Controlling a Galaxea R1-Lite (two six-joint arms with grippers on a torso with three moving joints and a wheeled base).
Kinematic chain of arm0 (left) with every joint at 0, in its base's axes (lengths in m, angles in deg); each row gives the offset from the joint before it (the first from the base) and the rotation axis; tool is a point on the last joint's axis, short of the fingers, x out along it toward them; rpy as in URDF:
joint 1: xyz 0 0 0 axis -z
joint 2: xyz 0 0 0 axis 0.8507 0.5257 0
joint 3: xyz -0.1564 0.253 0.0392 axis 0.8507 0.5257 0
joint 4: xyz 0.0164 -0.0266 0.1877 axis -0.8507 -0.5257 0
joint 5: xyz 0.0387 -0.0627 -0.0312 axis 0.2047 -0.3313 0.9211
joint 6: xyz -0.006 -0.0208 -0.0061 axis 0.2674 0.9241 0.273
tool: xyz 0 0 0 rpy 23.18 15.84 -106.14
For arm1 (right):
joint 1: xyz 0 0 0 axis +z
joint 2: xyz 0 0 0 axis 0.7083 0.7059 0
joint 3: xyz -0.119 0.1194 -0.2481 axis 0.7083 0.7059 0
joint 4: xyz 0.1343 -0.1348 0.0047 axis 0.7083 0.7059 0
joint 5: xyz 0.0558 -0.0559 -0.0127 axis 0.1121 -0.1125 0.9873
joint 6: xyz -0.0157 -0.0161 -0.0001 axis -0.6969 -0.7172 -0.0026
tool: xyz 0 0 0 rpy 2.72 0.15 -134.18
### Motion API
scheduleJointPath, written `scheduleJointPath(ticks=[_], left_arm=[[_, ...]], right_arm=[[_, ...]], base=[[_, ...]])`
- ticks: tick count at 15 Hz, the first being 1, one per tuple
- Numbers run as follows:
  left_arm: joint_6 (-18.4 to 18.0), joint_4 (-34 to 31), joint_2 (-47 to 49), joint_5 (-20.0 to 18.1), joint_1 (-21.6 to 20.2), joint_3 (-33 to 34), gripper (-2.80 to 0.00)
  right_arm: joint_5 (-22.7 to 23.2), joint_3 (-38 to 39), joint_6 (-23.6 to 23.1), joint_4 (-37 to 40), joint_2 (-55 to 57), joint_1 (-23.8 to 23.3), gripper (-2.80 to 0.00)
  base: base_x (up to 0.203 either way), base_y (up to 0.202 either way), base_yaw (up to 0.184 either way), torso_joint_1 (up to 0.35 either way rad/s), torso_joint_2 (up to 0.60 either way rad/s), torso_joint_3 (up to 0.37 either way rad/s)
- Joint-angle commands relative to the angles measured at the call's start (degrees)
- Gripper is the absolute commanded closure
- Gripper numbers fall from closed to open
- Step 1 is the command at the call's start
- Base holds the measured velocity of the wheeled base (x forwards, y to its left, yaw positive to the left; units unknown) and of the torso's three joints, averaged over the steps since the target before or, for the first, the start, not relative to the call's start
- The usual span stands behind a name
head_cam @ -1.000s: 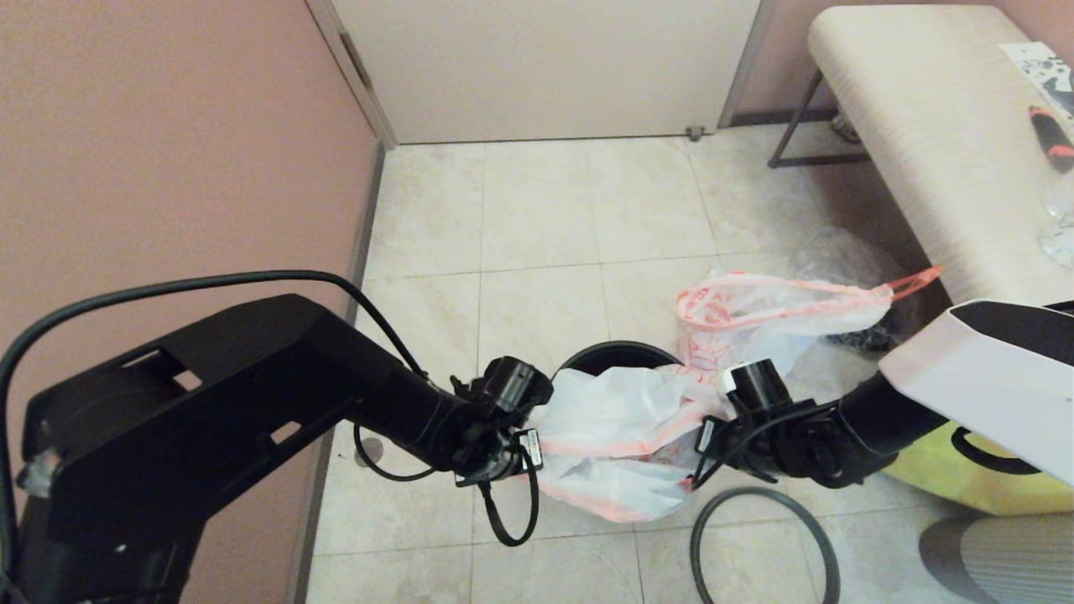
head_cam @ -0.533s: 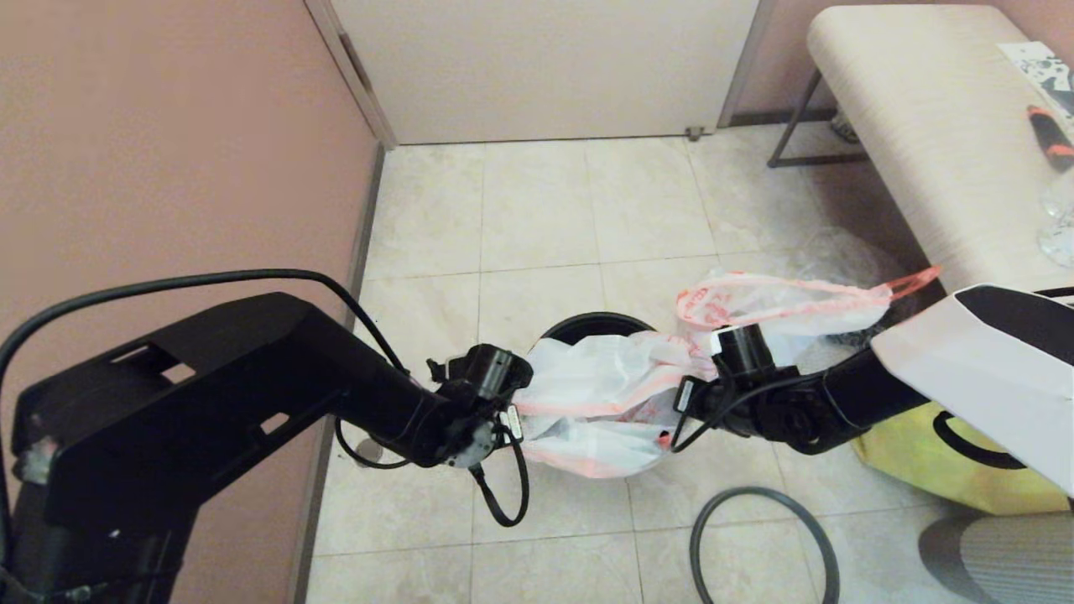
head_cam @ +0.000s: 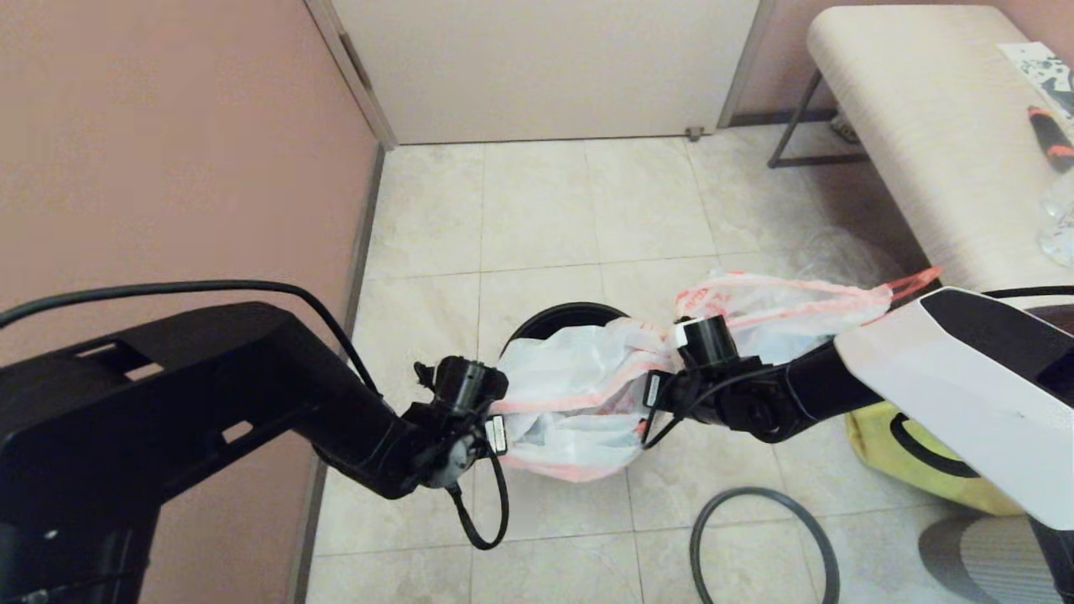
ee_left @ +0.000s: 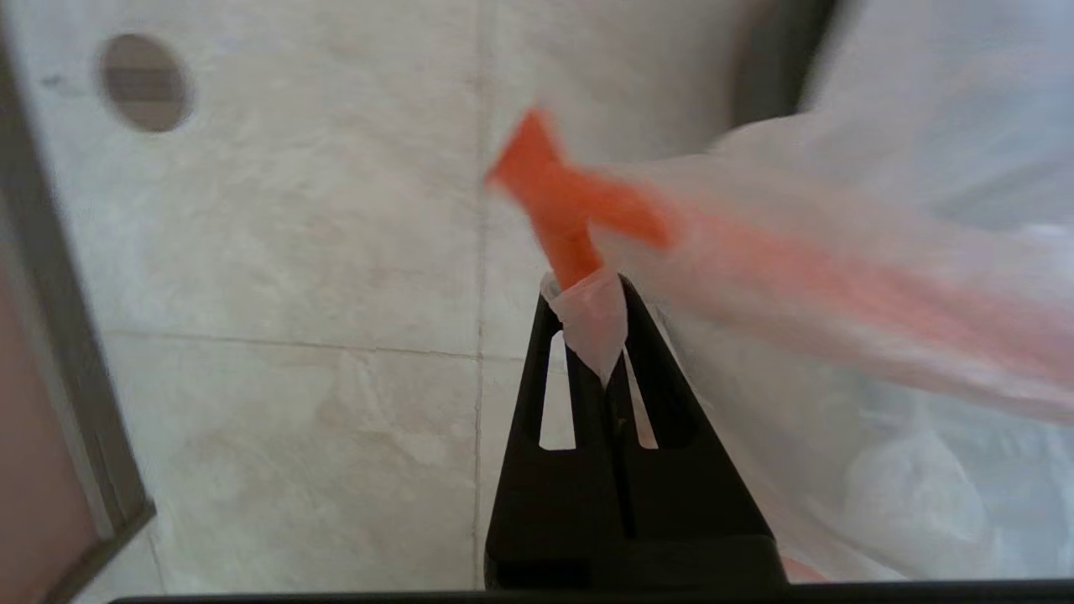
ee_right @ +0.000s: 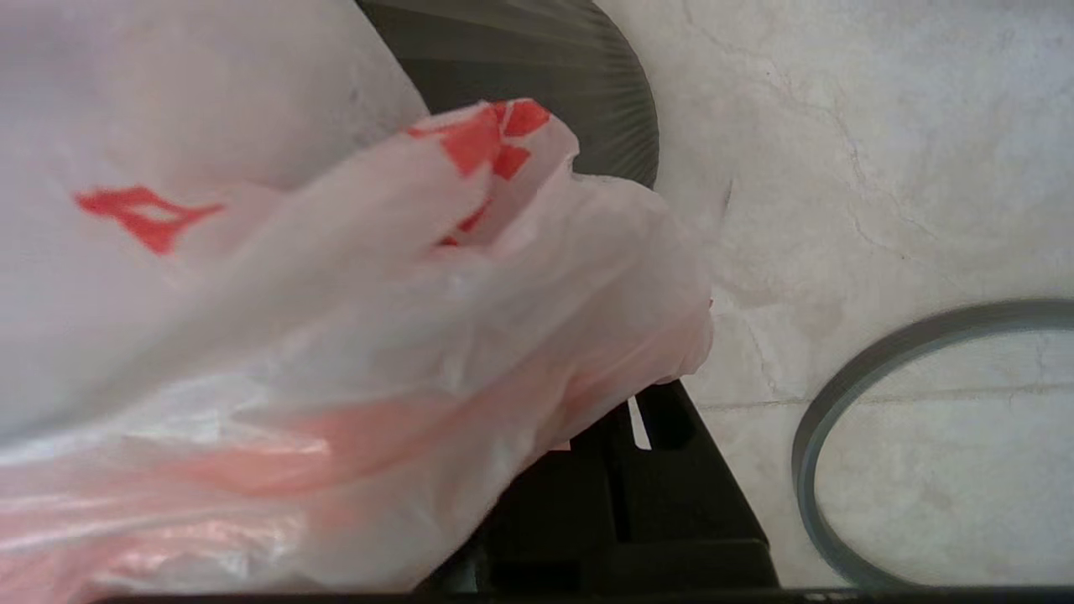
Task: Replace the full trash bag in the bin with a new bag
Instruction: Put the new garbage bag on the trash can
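New bag stretched between both grippers above the tiled floor, sagging in the middle, white and translucent with a pink-orange hem band running across. Partly over the mouth of the bin, of which only the far black rim shows behind the plastic. Left gripper at the bag's left edge, pinched tight on a fold of the film; in the left wrist view the two black fingers pressed together with a twist of white plastic squeezed between them and an orange tab sticking out past the tips. Right gripper at the bag's right edge, likewise clamped on the hem; in the right wrist view the bunched plastic draped over the black fingers, hiding the tips, red print visible on the folds. Rim ring flat on the floor near the robot, dark grey, apart from the bin; also seen in the right wrist view. Full matching bag on the floor behind the right arm, gathered at the top, just beside the bin. Yellow bag under the right forearm. Bench with a pale cushioned top along the right wall. Closed door at the far end.
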Motion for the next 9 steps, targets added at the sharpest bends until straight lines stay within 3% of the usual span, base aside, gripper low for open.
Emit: scheduleJointPath(ticks=[1,4,6,9], left_arm=[[-1.3,2.4,0.0,-1.1,0.8,2.4,0.00],[-5.6,4.0,3.8,-2.1,1.4,1.9,0.00],[-6.2,4.0,5.4,-1.6,-0.1,-1.2,0.00],[-5.1,7.3,6.4,3.9,-1.9,-6.0,0.00]], right_arm=[[-0.2,-1.2,-1.9,0.1,1.8,0.5,0.00],[-1.8,-1.1,-3.6,-0.3,3.2,-0.1,0.00],[-2.8,-1.3,-3.6,-0.5,3.7,-0.1,0.00],[-5.7,-3.5,-3.6,-1.1,3.9,0.0,0.00]], base=[[0.000,0.000,0.000,0.000,0.00,0.000],[0.000,0.000,0.000,0.000,0.00,0.000],[0.000,0.000,0.000,0.000,0.00,0.000],[0.000,0.000,0.000,0.000,0.00,0.000]])
